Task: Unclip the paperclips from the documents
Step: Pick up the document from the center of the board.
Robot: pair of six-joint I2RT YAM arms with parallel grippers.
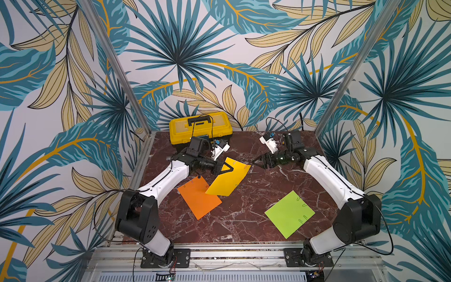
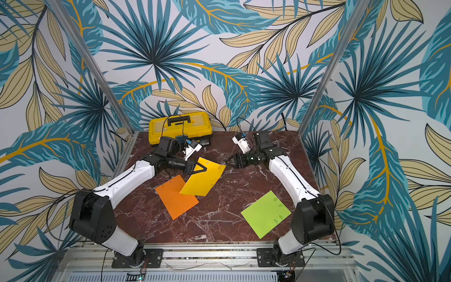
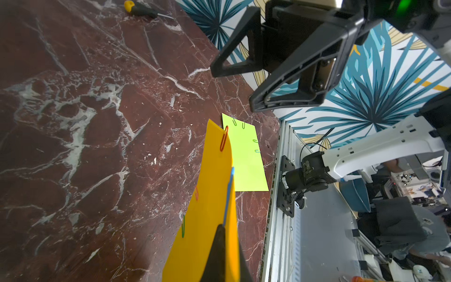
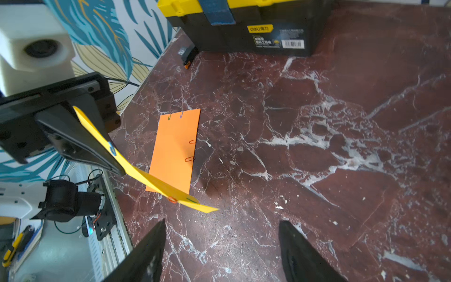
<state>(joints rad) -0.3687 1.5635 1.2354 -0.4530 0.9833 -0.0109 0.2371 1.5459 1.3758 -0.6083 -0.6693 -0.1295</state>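
My left gripper (image 1: 231, 169) is shut on the yellow document (image 1: 227, 180) and holds its far edge tilted up off the table. In the left wrist view the fingertips (image 3: 222, 225) pinch the sheet just below a blue paperclip (image 3: 229, 193). A red paperclip (image 3: 224, 141) and a green one (image 3: 183, 225) sit on other edges. My right gripper (image 4: 222, 222) is open, empty, a short way from the sheet's free corner (image 4: 207, 209). The orange document (image 1: 199, 199) and the lime green document (image 1: 289, 213) lie flat, each with paperclips on its edges.
A yellow-and-black toolbox (image 1: 200, 128) stands at the back of the marble table (image 1: 256, 190), behind my left wrist. A yellow-handled screwdriver (image 3: 141, 8) lies on the table in the left wrist view. Aluminium rails (image 1: 219, 254) border the front edge.
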